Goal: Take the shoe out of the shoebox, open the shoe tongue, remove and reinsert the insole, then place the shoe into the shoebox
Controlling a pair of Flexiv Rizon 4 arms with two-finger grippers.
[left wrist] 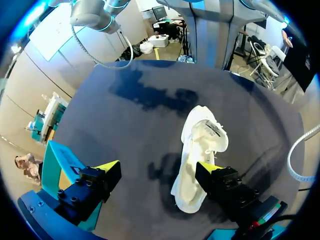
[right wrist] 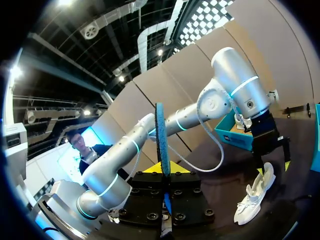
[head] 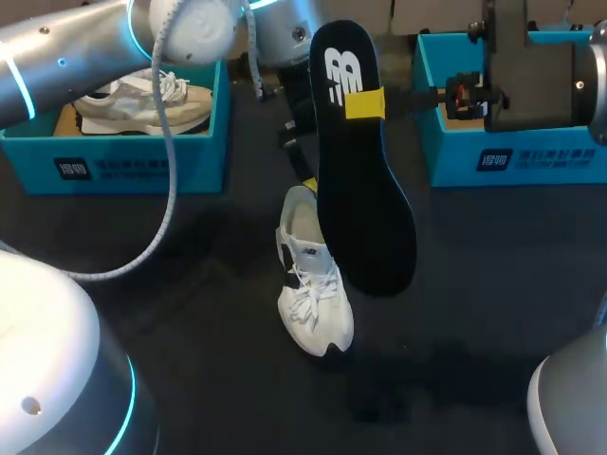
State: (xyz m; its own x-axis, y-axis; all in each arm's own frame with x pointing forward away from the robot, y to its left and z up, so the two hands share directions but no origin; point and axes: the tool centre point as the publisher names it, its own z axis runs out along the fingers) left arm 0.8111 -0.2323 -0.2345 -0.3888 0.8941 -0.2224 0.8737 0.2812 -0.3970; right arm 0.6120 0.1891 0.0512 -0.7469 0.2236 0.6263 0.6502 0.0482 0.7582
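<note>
A white shoe (head: 313, 284) lies on the dark table near its middle, toe toward the front edge, tongue pulled up (left wrist: 210, 135). My left gripper (left wrist: 159, 170) hangs open just over the shoe's heel end, one yellow tip beside the shoe and nothing between its fingers; it also shows in the head view (head: 300, 167). My right gripper (head: 370, 102) is shut on the black insole (head: 365, 190), which hangs heel-up above the shoe. From the right wrist the insole (right wrist: 161, 135) stands edge-on between the yellow tips (right wrist: 165, 169), with the shoe (right wrist: 255, 195) beyond.
A blue shoebox (head: 133, 166) at the back left holds a second, beige shoe (head: 142, 104). Another blue shoebox (head: 517, 156) stands at the back right behind my right wrist. A grey cable (head: 166, 190) loops down from my left arm.
</note>
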